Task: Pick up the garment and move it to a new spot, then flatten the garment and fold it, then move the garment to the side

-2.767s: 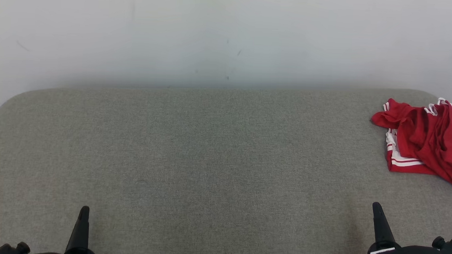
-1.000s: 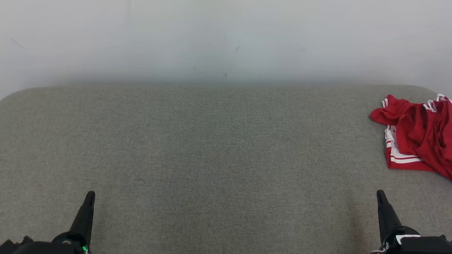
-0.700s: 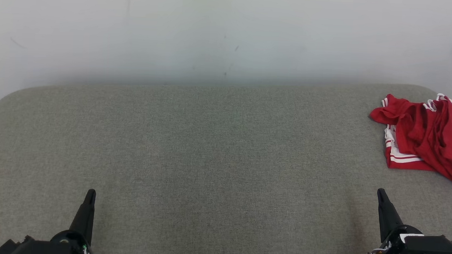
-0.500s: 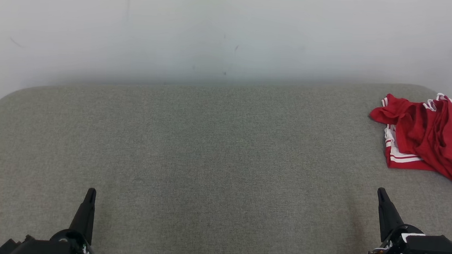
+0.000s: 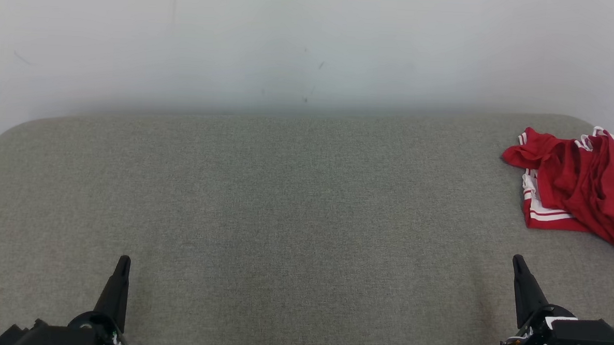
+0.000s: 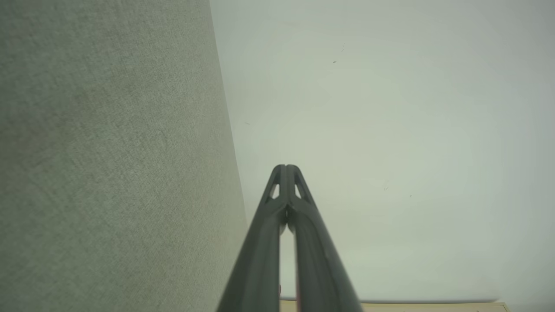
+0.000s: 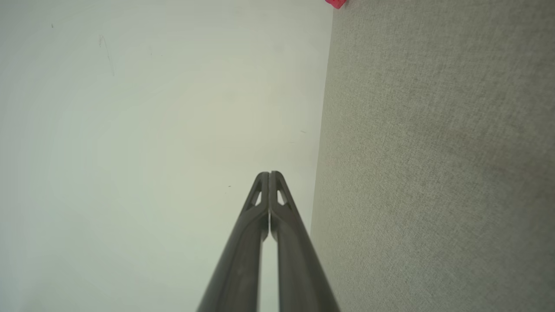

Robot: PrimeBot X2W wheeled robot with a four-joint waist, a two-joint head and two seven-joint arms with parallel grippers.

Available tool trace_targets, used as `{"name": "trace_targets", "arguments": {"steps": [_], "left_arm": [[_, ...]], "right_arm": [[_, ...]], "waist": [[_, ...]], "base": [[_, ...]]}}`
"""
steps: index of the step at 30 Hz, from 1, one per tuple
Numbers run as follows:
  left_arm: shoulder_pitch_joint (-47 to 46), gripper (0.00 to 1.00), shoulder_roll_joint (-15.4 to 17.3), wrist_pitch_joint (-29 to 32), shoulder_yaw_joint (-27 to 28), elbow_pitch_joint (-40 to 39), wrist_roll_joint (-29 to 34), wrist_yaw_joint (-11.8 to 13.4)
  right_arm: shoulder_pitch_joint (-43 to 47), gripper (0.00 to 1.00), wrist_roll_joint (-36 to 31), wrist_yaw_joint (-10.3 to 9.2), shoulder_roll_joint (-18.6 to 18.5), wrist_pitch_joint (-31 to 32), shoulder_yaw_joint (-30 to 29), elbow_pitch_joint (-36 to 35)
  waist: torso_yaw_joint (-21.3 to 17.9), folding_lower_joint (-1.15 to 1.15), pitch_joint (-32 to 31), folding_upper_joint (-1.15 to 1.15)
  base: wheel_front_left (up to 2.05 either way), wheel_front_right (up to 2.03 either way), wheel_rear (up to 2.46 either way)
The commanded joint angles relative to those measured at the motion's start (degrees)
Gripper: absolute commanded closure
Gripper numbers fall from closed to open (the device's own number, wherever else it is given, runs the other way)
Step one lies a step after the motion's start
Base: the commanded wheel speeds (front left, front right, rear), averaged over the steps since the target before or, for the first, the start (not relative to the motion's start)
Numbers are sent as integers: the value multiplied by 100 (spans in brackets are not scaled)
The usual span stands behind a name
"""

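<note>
Right gripper (image 5: 516, 260): closed tip to tip, empty, low over the pad (image 5: 285, 202) just inside its near edge, toward the near right corner, fingers pointing at the far edge. Left gripper (image 5: 122, 262): also closed and empty, by the near edge toward the left corner, well apart from the right one. Garment (image 5: 581, 189): red with white stripes, bunched in a loose heap at the far right corner of the pad, neither flat nor folded; right part cut off by the head view's border, so full extent not to be told. Governing relation: garment ahead of the right gripper and slightly outward from it, across bare pad, not touching; from the left gripper, diagonally across nearly the whole pad. Nearer arm, as judged: the right, by a wide margin. Long axis of the visible heap: slanting from a pointed end close to the far edge, on the side toward the pad's middle, down toward the near right. Striped hem (image 5: 546, 218): on the heap's near left side, facing the right gripper. In the right wrist view, a sliver of the garment (image 7: 336, 2) at the top border, off the line of the fingers rather than on it. Lie of the heap fits either a garment awaiting pickup or one set down at a new spot awaiting flattening; not to be settled from here. For any grasp, judged need: fingers parted before reaching the cloth; risk of pinching one loose layer only.
</note>
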Motion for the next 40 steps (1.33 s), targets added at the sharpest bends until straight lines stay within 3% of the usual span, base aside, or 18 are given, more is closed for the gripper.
{"name": "trace_targets", "arguments": {"steps": [1, 40], "left_arm": [[-62, 100, -6, 20, 16, -2, -21, 6], [-61, 100, -6, 19, 15, -4, -23, 6]], "right_arm": [[-41, 100, 3, -12, 12, 22, -15, -13], [-40, 100, 6, -12, 11, 19, -11, -13]], "waist": [[0, 0, 0, 0], [0, 0, 0, 0]], "base": [[0, 0, 0], [0, 0, 0]]}}
